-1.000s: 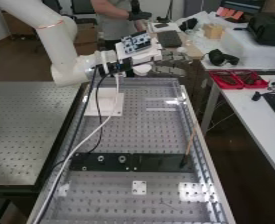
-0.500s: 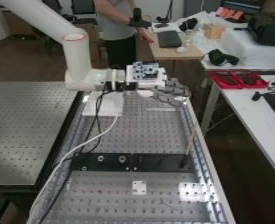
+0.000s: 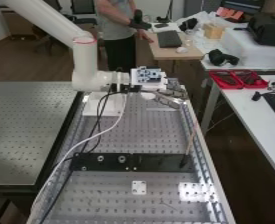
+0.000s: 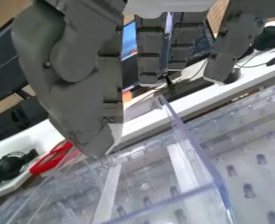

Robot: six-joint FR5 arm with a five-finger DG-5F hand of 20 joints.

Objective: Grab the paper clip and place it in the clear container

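Paper clip: I cannot tell where it is, nor which way it points or how its long axis lies; I also cannot tell whether the hand has hold of it, or how wide or narrow the hand stands. In the high view the hand is at the far end of the perforated tabletop, toward its right side, reaching out from the arm toward the view's right; the wrist view has the clear container close by the hand, with its thin walls upright; two pale strips run roughly parallel there, in or under the container, I can't tell which.

Against the first frame, the hand is lower in the high view and nearer the tabletop's far end; the arm's upper bend sits further right, and the white cable hangs in a different curve; against the second frame the change is small, the hand's mount being a touch lower and further right. The stick leans by the right end of the black bar, just as before; the bar, the small white plate in front of it, and the red trays keep their places.
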